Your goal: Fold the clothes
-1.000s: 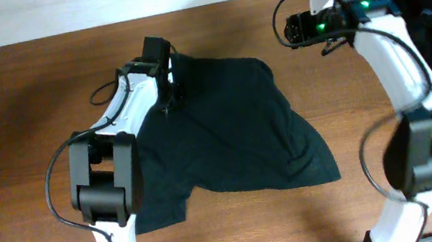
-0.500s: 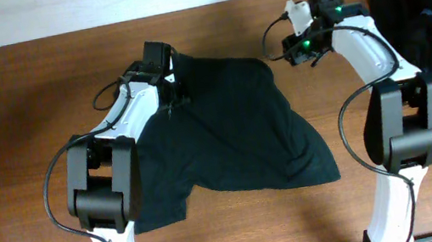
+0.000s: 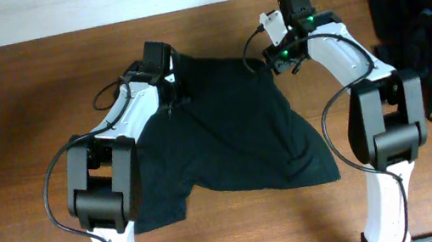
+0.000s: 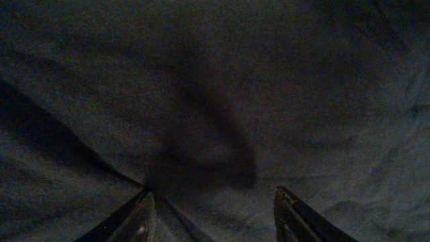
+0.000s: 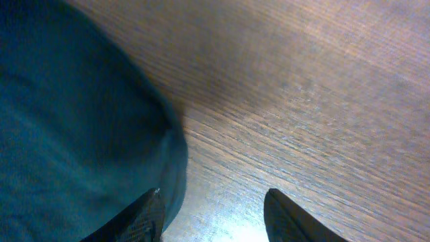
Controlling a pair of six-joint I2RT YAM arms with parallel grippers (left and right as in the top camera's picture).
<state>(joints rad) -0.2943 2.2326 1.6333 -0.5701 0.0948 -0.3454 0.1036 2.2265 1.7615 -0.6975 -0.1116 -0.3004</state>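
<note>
A black T-shirt lies spread on the brown table, with a wrinkled lower right part. My left gripper sits low over its top left edge. In the left wrist view dark fabric fills the frame, and the left gripper stands open just above it, gripping nothing. My right gripper hovers at the shirt's top right corner. In the right wrist view it is open, its left finger over the shirt's edge and bare wood between the fingers.
A heap of more black clothes lies at the table's back right, reaching toward the right edge. Both white arms rise from the near edge on either side of the shirt. A pale wall runs along the table's far edge.
My right arm has swung left, away from the heap of clothes, to the shirt's top right corner. The left arm has stayed at the shirt's top left edge.
</note>
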